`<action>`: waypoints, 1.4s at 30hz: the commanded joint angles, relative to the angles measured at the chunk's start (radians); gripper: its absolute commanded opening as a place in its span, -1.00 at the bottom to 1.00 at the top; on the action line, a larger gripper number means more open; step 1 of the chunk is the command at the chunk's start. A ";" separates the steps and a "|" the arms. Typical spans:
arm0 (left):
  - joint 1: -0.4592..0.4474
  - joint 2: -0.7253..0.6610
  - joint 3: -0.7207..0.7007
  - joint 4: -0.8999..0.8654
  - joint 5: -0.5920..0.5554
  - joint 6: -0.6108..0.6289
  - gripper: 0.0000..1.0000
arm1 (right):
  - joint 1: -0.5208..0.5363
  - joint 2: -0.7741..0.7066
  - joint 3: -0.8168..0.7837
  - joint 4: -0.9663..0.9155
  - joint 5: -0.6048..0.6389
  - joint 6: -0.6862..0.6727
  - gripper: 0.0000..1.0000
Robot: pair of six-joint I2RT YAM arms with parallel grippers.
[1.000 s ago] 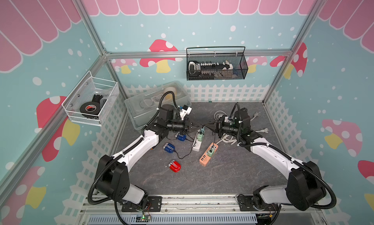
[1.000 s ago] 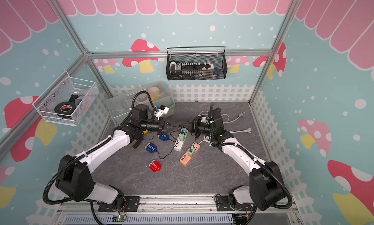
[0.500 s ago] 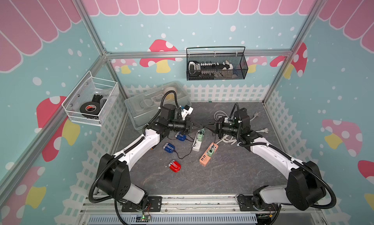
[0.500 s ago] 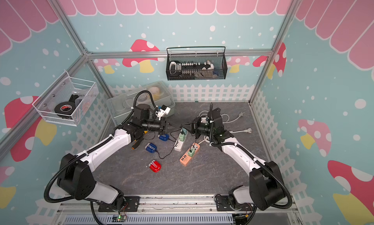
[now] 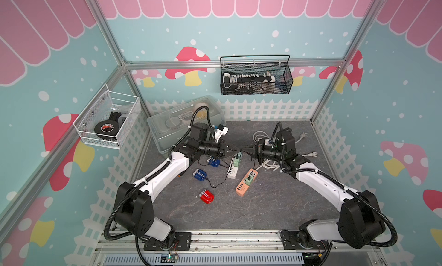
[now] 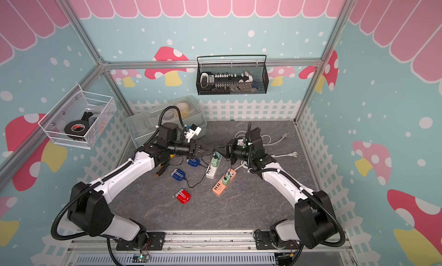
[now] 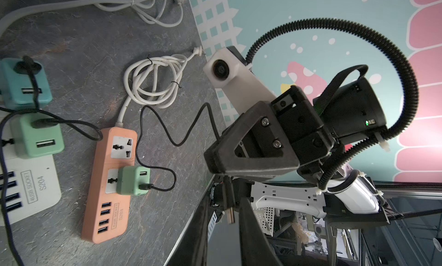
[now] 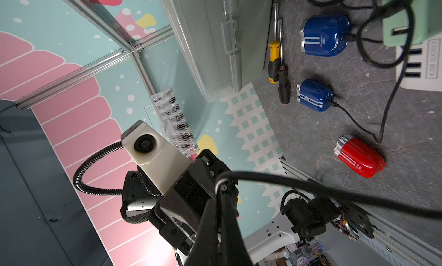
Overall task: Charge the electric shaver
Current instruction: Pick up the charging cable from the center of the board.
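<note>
Right end effector [image 7: 215,166] clamped on black cable [image 7: 177,145], left end effector [image 7: 227,231] slightly apart around its plug [image 7: 230,214]

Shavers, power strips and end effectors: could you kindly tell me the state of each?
Red shaver: lying uncabled.
Nearer blue shaver: cable plugged in.
Farther blue shaver: cable plugged in.
Orange power strip: one adapter in, own plug lying loose.
White power strip: two adapters in.
Left end effector: open around USB plug.
Right end effector: shut on black cable.
</note>
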 commanded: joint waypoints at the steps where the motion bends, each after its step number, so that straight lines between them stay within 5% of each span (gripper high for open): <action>1: -0.005 0.005 0.028 -0.015 -0.012 0.031 -0.63 | -0.006 -0.003 0.018 0.005 -0.004 0.017 -1.00; 11: -0.025 0.020 0.048 -0.032 -0.018 0.049 -0.67 | -0.006 -0.005 0.018 -0.002 -0.004 0.032 -1.00; 25: -0.022 0.014 0.053 -0.038 -0.049 0.037 -1.00 | -0.006 -0.036 -0.014 -0.018 -0.010 0.033 -1.00; 27: -0.018 0.013 0.052 -0.034 -0.041 0.022 -1.00 | -0.006 -0.044 -0.018 -0.025 -0.010 0.020 -0.84; 33: 0.016 0.023 0.022 0.114 0.061 -0.195 -1.00 | -0.021 -0.039 0.040 -0.069 -0.069 -0.264 -0.04; 37: 0.019 0.032 -0.005 0.232 0.131 -0.404 -1.00 | -0.022 -0.017 0.096 -0.202 -0.176 -0.548 0.15; 42: 0.020 0.017 -0.071 0.444 0.170 -0.672 -1.00 | -0.022 -0.015 0.070 -0.001 -0.257 -0.467 0.17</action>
